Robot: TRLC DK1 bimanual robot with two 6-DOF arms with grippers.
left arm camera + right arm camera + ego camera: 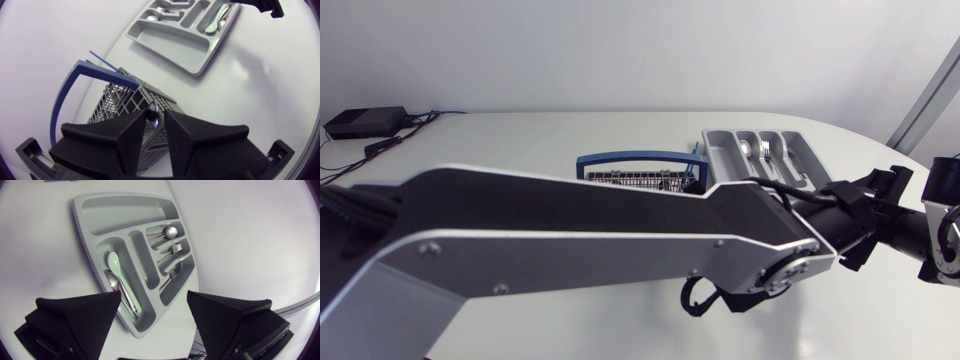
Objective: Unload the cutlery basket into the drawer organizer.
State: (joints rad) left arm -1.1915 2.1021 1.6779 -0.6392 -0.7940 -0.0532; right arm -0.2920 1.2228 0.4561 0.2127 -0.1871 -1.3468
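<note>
The grey wire cutlery basket (120, 102) with its blue handle (65, 95) stands right under my left gripper (156, 117). The fingers are close together but open around the top of a metal utensil (152, 114) standing in the basket; I see no grip from both sides. The grey drawer organizer (172, 47) lies to the right of it. My right gripper (154, 293) hovers wide open over the organizer (125, 212), which holds a pale green spoon (117, 275), a metal spoon (170, 231) and a fork (175, 247). In the head view my left arm (570, 230) hides most of the basket (638, 180).
The organizer's (720, 160) long outer compartment holds nothing. A black box with cables (365, 122) sits at the table's back left corner. My right arm (920, 225) comes in at the right, beside the organizer. White tabletop (520, 140) lies left of the basket.
</note>
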